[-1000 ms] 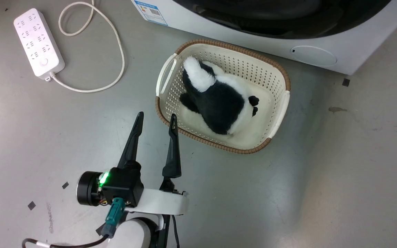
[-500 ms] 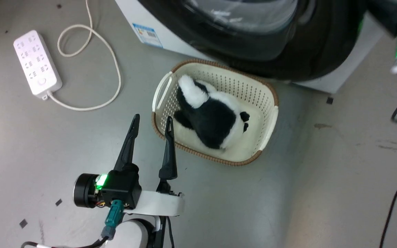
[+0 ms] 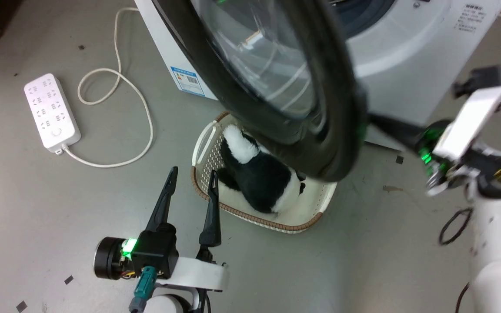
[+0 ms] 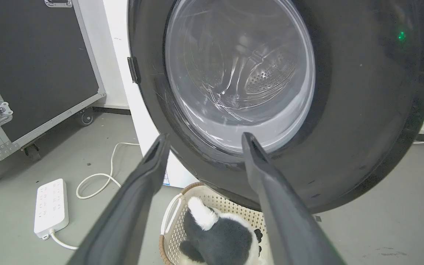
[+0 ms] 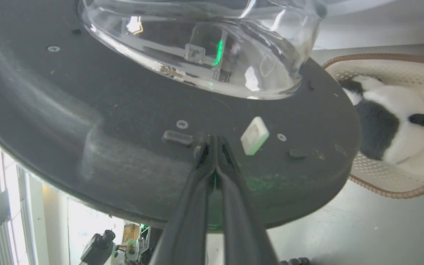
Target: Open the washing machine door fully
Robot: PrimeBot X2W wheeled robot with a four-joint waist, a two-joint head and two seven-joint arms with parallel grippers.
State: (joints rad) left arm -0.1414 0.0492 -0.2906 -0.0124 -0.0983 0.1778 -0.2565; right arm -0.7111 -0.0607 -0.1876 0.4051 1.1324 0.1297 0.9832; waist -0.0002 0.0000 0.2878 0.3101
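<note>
Left arm: your left gripper [image 3: 193, 172] sits low at the near left above the grey floor [image 3: 59, 208]. Its white forearm lies level and the fingers point away toward the machine.
Left jaws: spread wide, holding nothing. The right-hand fingertip is just beside the near left corner of the laundry basket [image 3: 276, 224].
Left wrist view: you see the left gripper [image 4: 204, 137] aimed at the outer face of the washing machine door [image 4: 363, 110], well short of it.
Basket: cream plastic with a brown woven rim. A black-and-white plush toy [image 3: 263, 182] lies inside.
Right arm: your white forearm rises at the right edge. The wrist is bent left and the right gripper [image 3: 365, 118] reaches to the door's free edge.
Right jaws: in the right wrist view the right gripper [image 5: 215, 140] has its two fingers pressed together with nothing between them. The tips touch the door's inner black face just left of a small white latch piece [image 5: 255, 135].
Door: the washing machine door [image 3: 333, 108] stands swung out from the white washing machine [image 3: 407, 56], part open and near edge-on to the head. Its lower rim hangs above the basket's far side, and the clear bowl bulges from the inner side.
Far left: a white power strip [image 3: 52, 113] with a looped cord [image 3: 141, 108] lies on the floor.
Beyond: a black flight case [image 4: 31, 55] on castors stands left of the machine.
</note>
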